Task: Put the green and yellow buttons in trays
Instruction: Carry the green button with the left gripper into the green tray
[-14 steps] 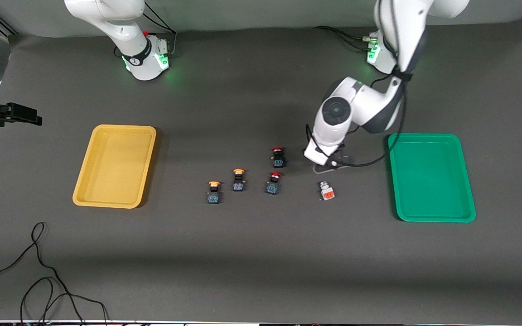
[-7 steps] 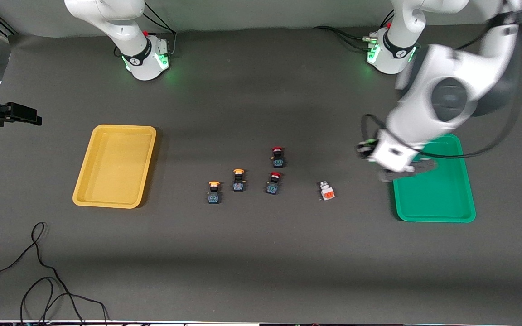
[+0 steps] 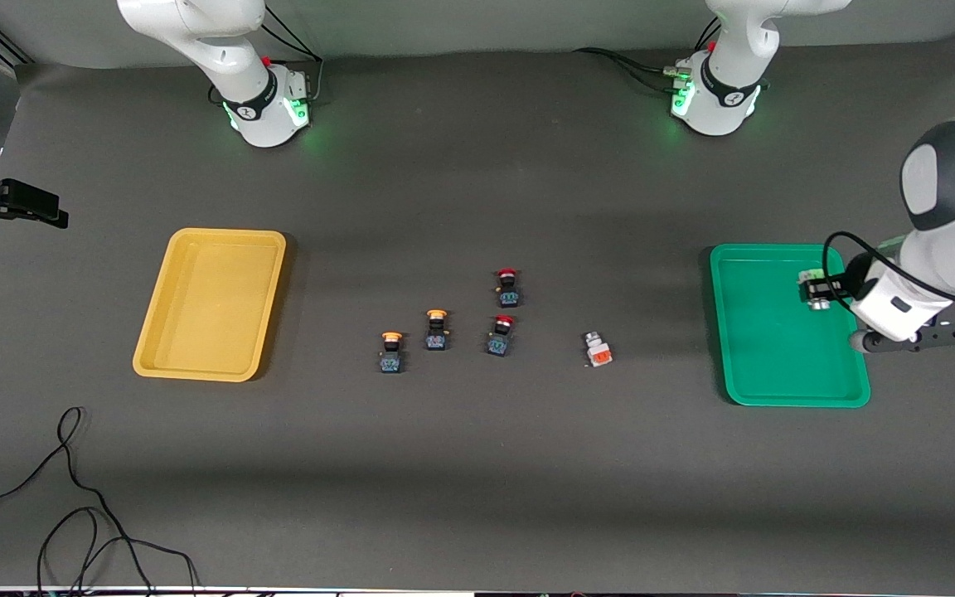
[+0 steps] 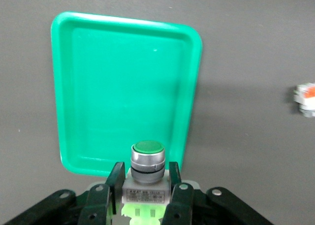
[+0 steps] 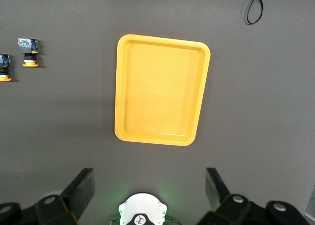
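Note:
My left gripper (image 3: 817,292) is shut on the green button (image 3: 811,275), a white-grey switch with a green cap, and holds it over the green tray (image 3: 784,381) at the left arm's end. The left wrist view shows the button (image 4: 146,158) between the fingers (image 4: 115,178), above the tray's rim (image 4: 189,112). Two yellow buttons (image 3: 392,351) (image 3: 436,330) stand mid-table; they also show in the right wrist view (image 5: 4,67) (image 5: 28,51). The yellow tray (image 3: 154,356) (image 5: 162,136) is empty. My right gripper (image 5: 150,178) is open and empty, high over the table beside the yellow tray.
Two red-capped switches (image 3: 508,287) (image 3: 501,335) stand beside the yellow buttons. A white switch with an orange part (image 3: 598,350) (image 4: 306,98) lies between them and the green tray. Black cables (image 3: 71,497) lie at the near corner; my black right gripper (image 3: 13,207) juts in past the yellow tray.
My left arm has swung from the middle of the table to over the green tray, carrying the green button. The other switches and the right arm have not moved.

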You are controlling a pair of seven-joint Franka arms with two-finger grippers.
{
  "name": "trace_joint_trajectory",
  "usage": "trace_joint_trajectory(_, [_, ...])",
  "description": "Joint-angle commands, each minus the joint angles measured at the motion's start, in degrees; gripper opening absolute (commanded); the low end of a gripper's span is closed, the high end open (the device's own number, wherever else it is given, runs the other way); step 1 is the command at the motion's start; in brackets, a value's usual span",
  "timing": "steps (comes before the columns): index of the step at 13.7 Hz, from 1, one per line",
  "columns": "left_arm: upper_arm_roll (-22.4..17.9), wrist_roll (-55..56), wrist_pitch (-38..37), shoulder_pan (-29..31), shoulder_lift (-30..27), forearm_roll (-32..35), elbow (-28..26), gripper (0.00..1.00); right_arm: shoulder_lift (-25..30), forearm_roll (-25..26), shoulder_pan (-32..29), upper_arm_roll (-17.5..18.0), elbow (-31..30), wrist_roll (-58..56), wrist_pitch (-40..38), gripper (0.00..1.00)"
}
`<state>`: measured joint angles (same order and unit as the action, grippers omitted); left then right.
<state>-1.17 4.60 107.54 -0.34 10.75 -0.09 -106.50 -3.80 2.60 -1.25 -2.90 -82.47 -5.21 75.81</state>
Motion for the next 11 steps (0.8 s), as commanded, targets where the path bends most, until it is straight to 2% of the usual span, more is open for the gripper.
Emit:
trace_joint_trajectory(1, [0.73,-1.35,13.6,0.87,1.29,1.84,-10.27,0.2,0.64,1.0,0.63,-1.84,0.91,-0.86,-3.2,1.0])
trace_joint_trajectory(3, [0.73,-1.35,22.23,0.96,4.62,1.84,-14.42,0.2,1.95,0.39,0.72,-1.84,0.82,-0.68,-4.7,1.0])
trace_joint_trajectory(5, [0.82,-1.35,27.7,0.87,8.22,1.84,-16.01,0.21,1.08,-1.62,0.55,-1.84,1.78,-0.15,-4.36,1.0])
trace_joint_trajectory(7, [0.82,-1.35,29.56,0.87,11.04,1.84,-16.19,0.26,-0.15,-7.23,-0.15,-1.93,2.66,-0.5,-3.92,1.0])
trace_joint_trajectory(8, [0.82,-1.35,29.57,0.87,11.23,1.84,-16.11,0.3,-0.06,-8.13,0.37,-1.84,2.67,-0.16,-2.7,1.0])
trace_joint_trajectory(9, [0.82,-1.35,29.31,0.87,11.23,1.84,-15.84,0.55,-0.15,-8.14,0.81,-1.32,2.84,0.54,-1.38,1.0])
trace_joint_trajectory(10, [0.82,-1.44,28.78,0.87,11.23,1.84,-15.49,0.91,-0.76,-8.66,2.03,-1.14,2.84,3.33,1.07,1.0])
trace_joint_trajectory(11, [0.82,-1.53,28.34,0.96,10.79,1.84,-15.14,1.0,-1.9,-8.67,4.56,-1.05,2.67,5.01,4.05,1.0])
